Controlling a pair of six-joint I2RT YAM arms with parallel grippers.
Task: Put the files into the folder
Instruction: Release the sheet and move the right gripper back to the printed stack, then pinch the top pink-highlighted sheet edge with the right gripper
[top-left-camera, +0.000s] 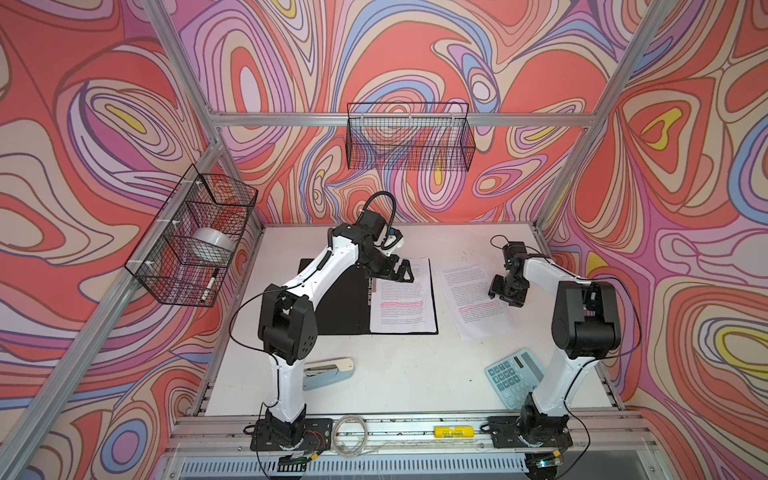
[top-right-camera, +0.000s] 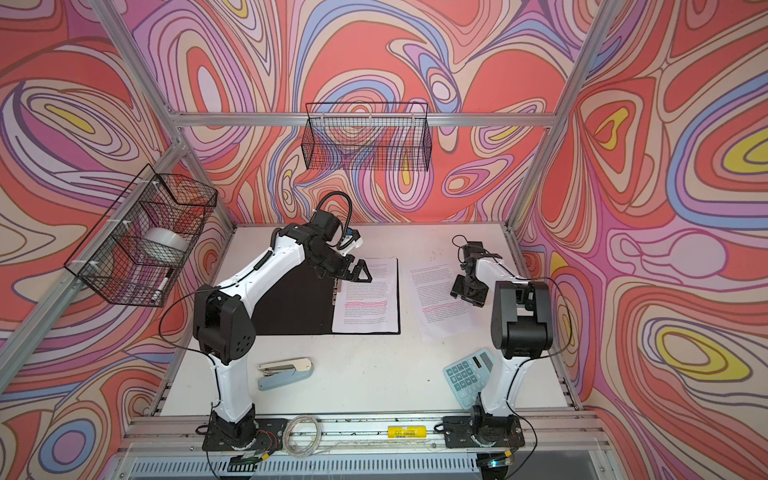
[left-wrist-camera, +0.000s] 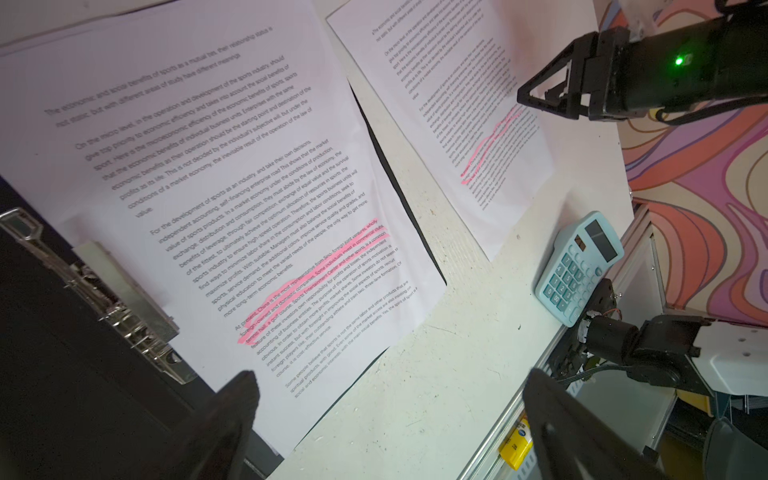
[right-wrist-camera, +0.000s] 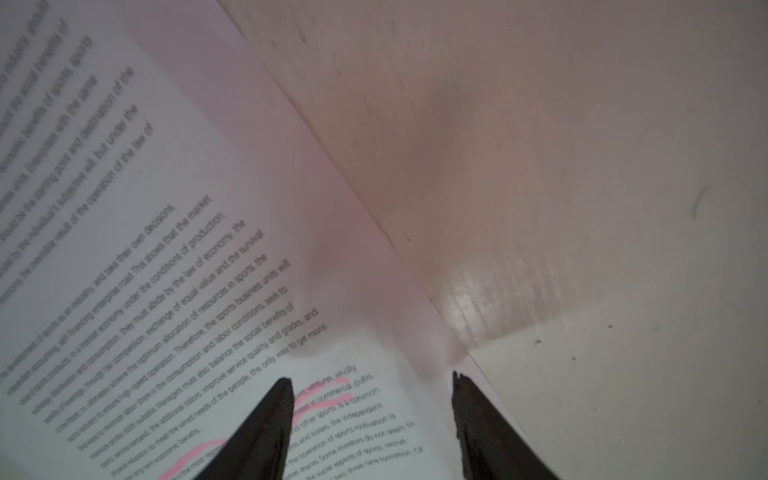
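Note:
The folder (top-left-camera: 332, 299) lies open on the table, black inside, with its metal clip (left-wrist-camera: 124, 307) along the spine. One of the files (top-left-camera: 401, 299), a white sheet with pink highlighted lines, rests on the folder's right half. A second sheet (top-left-camera: 469, 299) lies loose on the table just right of the folder. My left gripper (top-left-camera: 401, 272) hangs open above the far end of the sheet in the folder, holding nothing. My right gripper (right-wrist-camera: 372, 378) stands open low over the loose sheet's right edge, one finger over the text and the other at the paper's border.
A light blue calculator (top-left-camera: 515, 374) lies near the front right, beside the right arm's base. A stapler (top-left-camera: 328, 372) sits at the front left. Wire baskets hang on the left wall (top-left-camera: 191, 237) and the back wall (top-left-camera: 409, 137). A yellow block (top-left-camera: 451, 432) sits on the front rail.

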